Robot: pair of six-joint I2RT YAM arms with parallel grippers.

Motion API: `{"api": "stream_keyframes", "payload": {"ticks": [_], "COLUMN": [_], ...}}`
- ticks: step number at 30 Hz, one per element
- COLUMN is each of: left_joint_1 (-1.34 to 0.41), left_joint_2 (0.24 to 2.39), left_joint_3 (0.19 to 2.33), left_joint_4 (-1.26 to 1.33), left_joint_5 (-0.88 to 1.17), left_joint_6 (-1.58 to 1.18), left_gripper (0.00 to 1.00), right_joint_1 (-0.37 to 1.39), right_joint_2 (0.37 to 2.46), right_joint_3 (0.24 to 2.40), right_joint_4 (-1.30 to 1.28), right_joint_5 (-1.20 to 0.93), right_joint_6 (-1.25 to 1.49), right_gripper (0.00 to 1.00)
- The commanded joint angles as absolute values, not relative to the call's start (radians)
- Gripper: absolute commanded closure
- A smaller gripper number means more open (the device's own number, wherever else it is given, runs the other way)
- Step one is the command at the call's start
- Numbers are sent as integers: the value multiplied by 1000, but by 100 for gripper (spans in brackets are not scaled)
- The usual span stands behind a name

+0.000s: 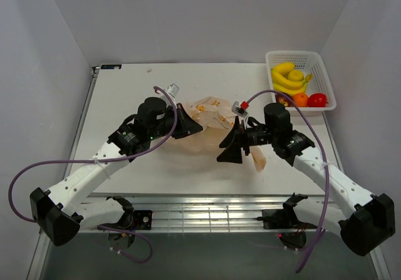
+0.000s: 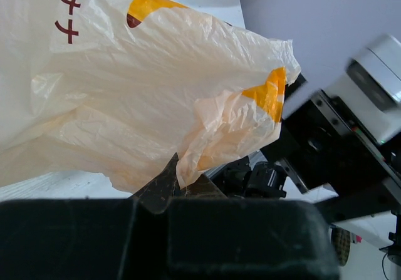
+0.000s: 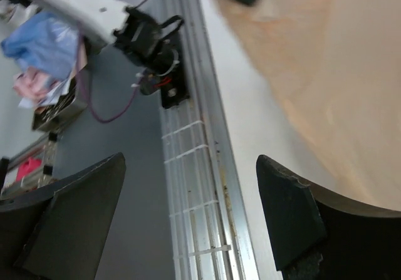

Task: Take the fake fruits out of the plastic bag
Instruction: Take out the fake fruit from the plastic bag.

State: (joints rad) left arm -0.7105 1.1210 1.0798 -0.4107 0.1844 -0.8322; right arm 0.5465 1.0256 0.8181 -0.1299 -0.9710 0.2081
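table; plastic bag, seemingly katakana print

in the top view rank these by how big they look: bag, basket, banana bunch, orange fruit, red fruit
1. bag, though the arms hide part of it, so its lead over the basket is unsure
2. basket
3. banana bunch
4. orange fruit and red fruit: they look alike, so no ranking

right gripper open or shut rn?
Open. The right gripper shows its fingers wide apart in the wrist view, with nothing between them; the bag lies off to one side, not held.
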Motion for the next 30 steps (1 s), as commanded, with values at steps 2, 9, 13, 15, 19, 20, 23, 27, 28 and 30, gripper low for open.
{"api": "stream_keyframes", "payload": {"ticks": [2,9,13,15,19,20,23,27,28,30], "left_joint_1": [-713,-715,-713,-715,-713,-715,-715,-715,-715,-715], "left_joint_2": [1103,1124,1149,1155,1163,1163,1155,1146,1141,1131], "left_joint_3": [1091,1104,1124,1129,1144,1147,1151,1155,1152,1144], "left_joint_4": [-408,-408,-393,-387,-374,-371,-353,-345,-341,-337], "left_joint_5": [222,250,299,311,322,315,322,328,334,337], "left_joint_6": [-827,-807,-787,-776,-770,-772,-773,-778,-778,-781], "left_gripper": [100,100,100,100,100,100,100,100,100,100], "right_joint_1": [551,587,646,669,745,753,784,810,810,810], "right_joint_2": [1113,1308,1371,1399,1442,1469,1526,1604,1621,1667], "right_joint_3": [850,957,976,965,884,879,857,888,899,934], "right_joint_4": [-23,-12,50,122,299,316,408,462,463,475], "right_joint_5": [-612,-244,-54,3,165,166,183,235,253,264], "right_joint_6": [322,413,431,434,373,350,309,252,249,242], "right_gripper": [10,10,10,10,10,10,10,10,10,10]}}
